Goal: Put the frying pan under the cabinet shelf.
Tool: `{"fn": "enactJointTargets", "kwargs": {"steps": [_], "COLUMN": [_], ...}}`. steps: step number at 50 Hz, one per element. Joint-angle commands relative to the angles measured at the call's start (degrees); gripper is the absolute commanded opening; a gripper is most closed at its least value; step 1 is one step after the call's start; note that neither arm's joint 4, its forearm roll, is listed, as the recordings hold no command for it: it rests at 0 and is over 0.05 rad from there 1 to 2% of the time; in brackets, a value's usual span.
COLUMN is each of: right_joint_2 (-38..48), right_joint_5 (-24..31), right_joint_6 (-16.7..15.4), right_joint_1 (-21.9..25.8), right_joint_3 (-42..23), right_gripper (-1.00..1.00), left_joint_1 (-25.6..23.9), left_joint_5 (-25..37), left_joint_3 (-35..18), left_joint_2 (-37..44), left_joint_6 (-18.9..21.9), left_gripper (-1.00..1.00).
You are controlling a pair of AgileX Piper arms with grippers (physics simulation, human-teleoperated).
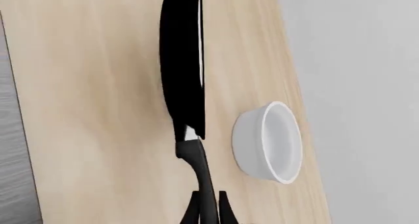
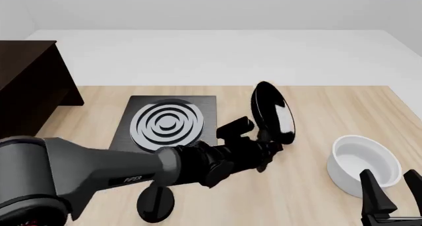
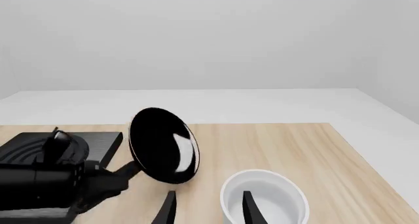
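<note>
Hanging tipped on its edge above the middle of the table (image 2: 316, 112), the frying pan (image 2: 272, 112) shows its glossy inside toward the right, with its thin black handle running down and left into the left claw (image 2: 264, 154). That claw is clamped on the handle; in the left wrist view the two fingertips (image 1: 222, 207) sit either side of the handle near its end, and the pan's dark body stands edge-on above the wood. Just left of the pan and a little farther back lies the black stove plate (image 2: 168, 121) with silver rings, flat on the table. The white bowl (image 2: 364, 162) stands upright near the right side, well apart from the pan. The right claw (image 2: 390, 191) hovers at the near right just beside the bowl, its fingers spread apart and holding nothing. The cabinet shelf (image 2: 29, 82), dark brown, stands at the far left edge, well apart from the pan
</note>
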Motion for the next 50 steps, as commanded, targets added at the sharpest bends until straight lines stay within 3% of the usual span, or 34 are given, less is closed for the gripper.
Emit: {"fn": "enactJointTargets", "kwargs": {"steps": [1,15,28,39,41,50], "right_joint_2": [0.01,-0.01,-0.01,0.00,0.02,0.02], "right_joint_5": [-0.01,0.00,0.01,0.00,-0.01,-0.01], "right_joint_6": [-0.01,-0.03,0.00,-0.01,0.01,0.00], "right_joint_1": [0.00,0.01,0.00,0.00,0.00,0.00], "right_joint_3": [0.00,0.00,0.00,0.00,0.00,0.00], "right_gripper": [1.00,1.00,1.00,1.00,1.00,1.00], "left_joint_1": [1.53,2.39,4.36,10.21,10.87,16.13], "left_joint_5": [0.16,-3.78,-15.35,-23.11,-26.70,-34.50], "left_joint_3": [1.00,6.24,16.41,23.21,25.68,33.31], "left_joint_2": [-8.91,-16.30,-24.07,-30.17,-30.29,-33.19], "left_joint_6": [0.90,-2.65,-12.20,-15.24,-18.41,-24.44], "left_gripper": [-1.00,-1.00,-1.00,-1.00,-1.00,-1.00]}}
